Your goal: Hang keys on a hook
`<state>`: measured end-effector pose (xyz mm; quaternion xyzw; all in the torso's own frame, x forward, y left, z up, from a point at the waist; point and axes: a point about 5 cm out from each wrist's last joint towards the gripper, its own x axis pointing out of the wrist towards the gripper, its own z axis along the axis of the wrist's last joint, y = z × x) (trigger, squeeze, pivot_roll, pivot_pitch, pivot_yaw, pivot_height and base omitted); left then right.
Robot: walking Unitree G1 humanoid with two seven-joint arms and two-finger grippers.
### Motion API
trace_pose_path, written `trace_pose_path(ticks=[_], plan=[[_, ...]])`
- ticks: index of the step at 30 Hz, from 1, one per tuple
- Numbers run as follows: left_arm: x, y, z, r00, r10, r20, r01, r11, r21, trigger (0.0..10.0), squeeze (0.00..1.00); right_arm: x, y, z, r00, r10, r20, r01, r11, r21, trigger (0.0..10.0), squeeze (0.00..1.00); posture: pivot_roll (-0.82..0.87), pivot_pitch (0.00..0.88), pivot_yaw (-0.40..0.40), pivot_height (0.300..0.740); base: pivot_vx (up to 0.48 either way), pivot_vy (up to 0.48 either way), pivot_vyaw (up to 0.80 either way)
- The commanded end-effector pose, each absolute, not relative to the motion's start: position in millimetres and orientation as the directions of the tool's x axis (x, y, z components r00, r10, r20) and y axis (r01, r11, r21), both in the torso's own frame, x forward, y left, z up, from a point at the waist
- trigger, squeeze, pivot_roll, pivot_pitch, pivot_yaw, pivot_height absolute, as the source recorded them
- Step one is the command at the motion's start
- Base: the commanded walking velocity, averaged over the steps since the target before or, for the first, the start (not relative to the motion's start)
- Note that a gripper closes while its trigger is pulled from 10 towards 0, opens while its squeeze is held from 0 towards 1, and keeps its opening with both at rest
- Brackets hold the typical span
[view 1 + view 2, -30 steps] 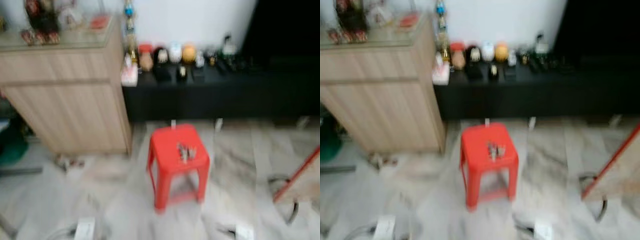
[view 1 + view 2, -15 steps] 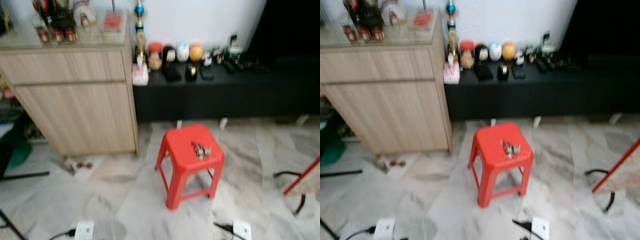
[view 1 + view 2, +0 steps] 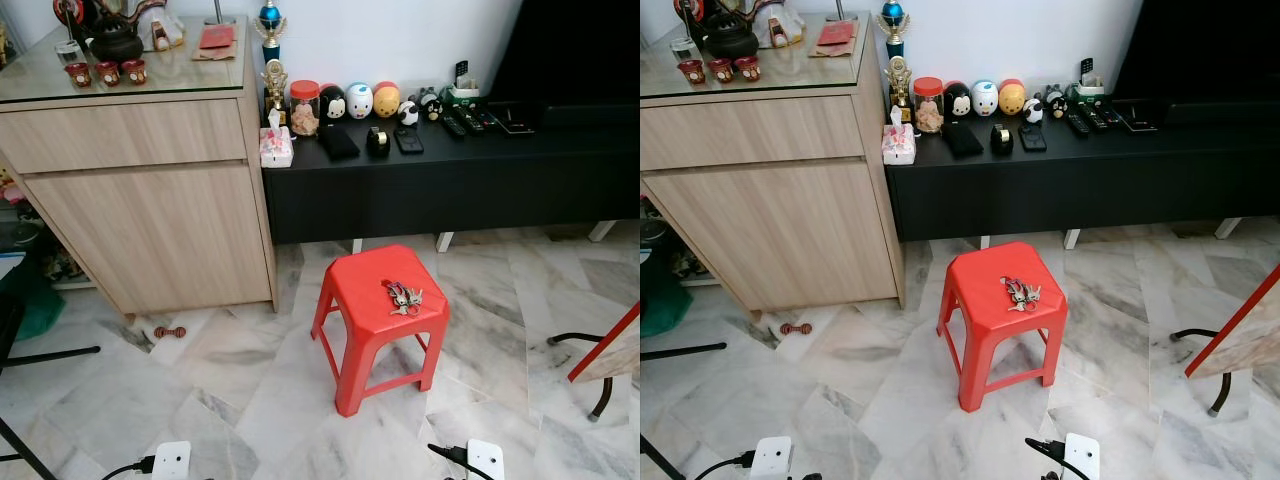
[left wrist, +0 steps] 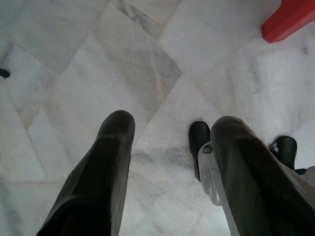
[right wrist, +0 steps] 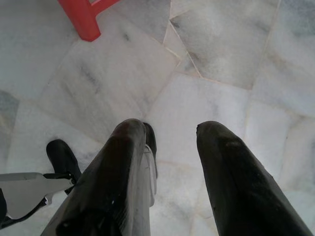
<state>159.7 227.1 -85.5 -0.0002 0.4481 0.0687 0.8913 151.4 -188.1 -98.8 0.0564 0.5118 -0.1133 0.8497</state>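
Note:
A bunch of keys (image 3: 403, 296) lies on the seat of a red plastic stool (image 3: 383, 320) that stands on the marble floor ahead of me. In the right eye view the keys (image 3: 1019, 292) lie toward the stool's right side. My left gripper (image 4: 170, 123) hangs open above the bare floor, with one red stool foot (image 4: 290, 19) at the frame's edge. My right gripper (image 5: 170, 129) is open too, over the floor, with a stool foot (image 5: 84, 18) beyond it. Both hold nothing.
A wooden cabinet (image 3: 150, 210) with a glass top stands at the left. A low black TV bench (image 3: 450, 180) with jars, figurines and remotes runs along the wall behind the stool. The white boxes (image 3: 170, 460) and cables near me are parts of my own grippers. A red-edged board (image 3: 610, 345) leans at the right.
The whole picture has shifted and sharpened as the camera moved and settled; the stool with the keys now sits a little right of centre. The things themselves have not moved.

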Motion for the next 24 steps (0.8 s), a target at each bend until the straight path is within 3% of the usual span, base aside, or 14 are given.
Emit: trace_pose_path(ticks=[1,24], plan=[[157.4,225.7,-86.8,0.584,0.118,-0.803,-0.125,0.991,0.055,10.0,0.00,153.8,-190.6,-97.5,0.458,-0.136,-0.878,0.224,0.974,-0.033,10.0,0.00,-0.03,0.000,-0.014,0.740,0.285,0.000,0.00],[157.6,224.5,-86.9,0.585,0.110,-0.803,-0.113,0.992,0.054,10.0,0.00,152.5,-190.7,-98.0,0.456,-0.135,-0.880,0.221,0.975,-0.035,10.0,0.00,-0.04,0.000,-0.018,0.740,0.303,0.000,0.00]])
